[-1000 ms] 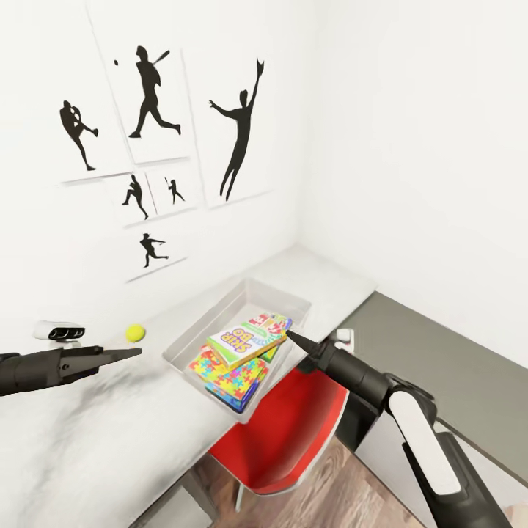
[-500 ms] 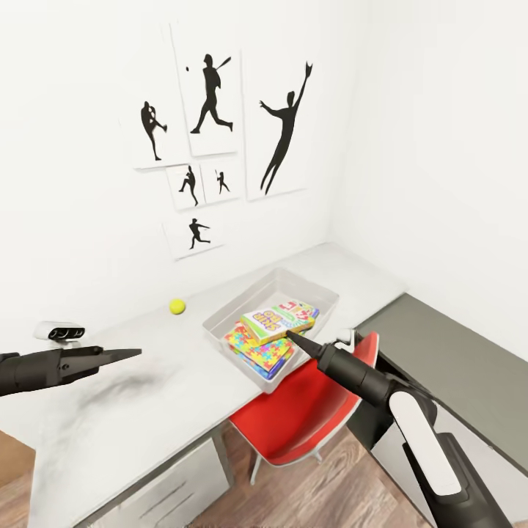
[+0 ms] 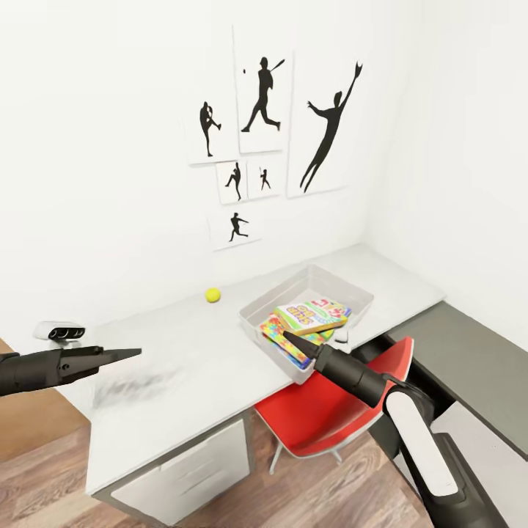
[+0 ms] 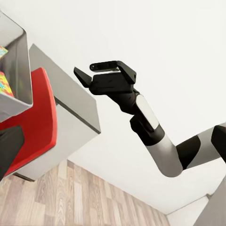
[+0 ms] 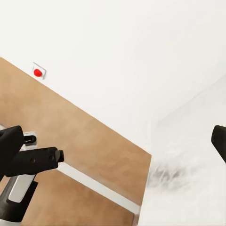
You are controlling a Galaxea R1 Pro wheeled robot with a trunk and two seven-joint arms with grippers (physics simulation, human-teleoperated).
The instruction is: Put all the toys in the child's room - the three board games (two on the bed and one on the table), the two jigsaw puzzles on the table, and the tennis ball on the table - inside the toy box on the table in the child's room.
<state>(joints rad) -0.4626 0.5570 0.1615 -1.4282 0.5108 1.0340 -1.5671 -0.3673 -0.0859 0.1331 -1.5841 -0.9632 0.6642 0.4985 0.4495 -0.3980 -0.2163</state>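
Observation:
The light grey toy box (image 3: 256, 315) stands on the pale table (image 3: 176, 381) near the corner of the room. Inside it lie board games (image 3: 313, 314) with printed covers, on top of a multicoloured jigsaw puzzle (image 3: 281, 336). The yellow-green tennis ball (image 3: 213, 295) rests on the table by the wall, left of the box. My left gripper (image 3: 136, 353) hovers open and empty over the table's left end, well short of the ball. My right gripper (image 3: 287, 336) is open and empty at the box's front edge; it also shows in the left wrist view (image 4: 92, 73).
A red chair (image 3: 330, 414) is tucked under the table below the box. White drawer fronts (image 3: 194, 466) face the wood-plank floor (image 3: 44, 477). A dark grey surface (image 3: 469, 367) runs along the right wall. A red round button (image 5: 38, 71) sits on the far wall.
The whole picture has shifted right and drawn back, so the camera has moved away from the table. More tabletop, the drawers and the floor show now. Both arms hold the same pose.

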